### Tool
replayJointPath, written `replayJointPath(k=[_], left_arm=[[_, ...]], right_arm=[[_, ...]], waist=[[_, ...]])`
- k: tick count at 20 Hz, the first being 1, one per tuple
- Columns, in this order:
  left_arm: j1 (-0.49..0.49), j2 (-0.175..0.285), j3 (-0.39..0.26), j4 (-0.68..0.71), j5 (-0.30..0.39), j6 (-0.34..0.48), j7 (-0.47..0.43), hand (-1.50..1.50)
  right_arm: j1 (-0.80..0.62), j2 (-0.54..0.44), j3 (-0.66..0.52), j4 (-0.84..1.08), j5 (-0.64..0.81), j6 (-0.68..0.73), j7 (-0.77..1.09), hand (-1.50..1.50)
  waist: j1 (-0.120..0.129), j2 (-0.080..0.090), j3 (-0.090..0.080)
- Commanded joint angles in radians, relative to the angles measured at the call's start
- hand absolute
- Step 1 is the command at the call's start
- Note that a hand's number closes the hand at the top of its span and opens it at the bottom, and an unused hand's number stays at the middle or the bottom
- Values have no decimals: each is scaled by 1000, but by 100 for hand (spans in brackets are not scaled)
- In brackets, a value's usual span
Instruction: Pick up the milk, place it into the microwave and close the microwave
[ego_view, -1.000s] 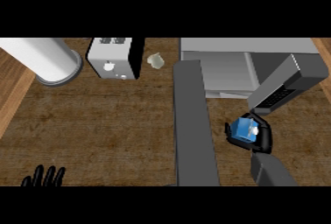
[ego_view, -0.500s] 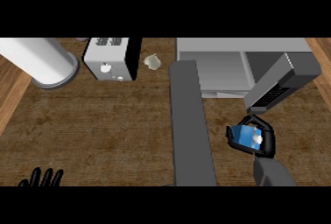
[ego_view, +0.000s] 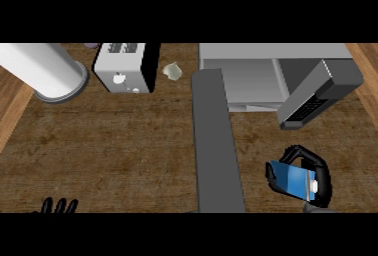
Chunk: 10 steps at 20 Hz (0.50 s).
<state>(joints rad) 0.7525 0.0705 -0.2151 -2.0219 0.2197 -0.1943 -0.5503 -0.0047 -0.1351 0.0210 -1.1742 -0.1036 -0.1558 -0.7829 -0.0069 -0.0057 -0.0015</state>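
The milk (ego_view: 294, 180) is a blue and white carton, held over the counter at the lower right. My right hand (ego_view: 319, 172) is shut on it, fingers and thumb curled round its sides. The microwave (ego_view: 258, 82) stands at the back right with its cavity showing. Its door (ego_view: 218, 145) is swung open and runs down the middle of the view toward me. The carton sits below the microwave's control panel (ego_view: 317, 97), right of the open door. My left hand (ego_view: 59, 206) rests at the lower left edge, fingers up.
A white toaster (ego_view: 125, 74) stands at the back left of centre. A large white cylinder (ego_view: 40, 70) lies at the far left. A small pale object (ego_view: 173, 70) sits between the toaster and the microwave. The wooden counter's edges show at both sides.
My right hand has drawn the milk carton slightly lower and nearer to me in the view. The left hand stays at the lower left edge.
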Motion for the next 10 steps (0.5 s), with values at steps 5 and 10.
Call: replayJointPath(k=[5,10], left_arm=[[83,25,19,-37,32,-20,-31,-150],[49,-5,-11,-81,18,28,27,-150]], right_arm=[[111,44,52,-286,-147,135,138,150],[70,111,116,-327,-18,-21,173,150]], waist=[[9,2,1],[11,4,1]])
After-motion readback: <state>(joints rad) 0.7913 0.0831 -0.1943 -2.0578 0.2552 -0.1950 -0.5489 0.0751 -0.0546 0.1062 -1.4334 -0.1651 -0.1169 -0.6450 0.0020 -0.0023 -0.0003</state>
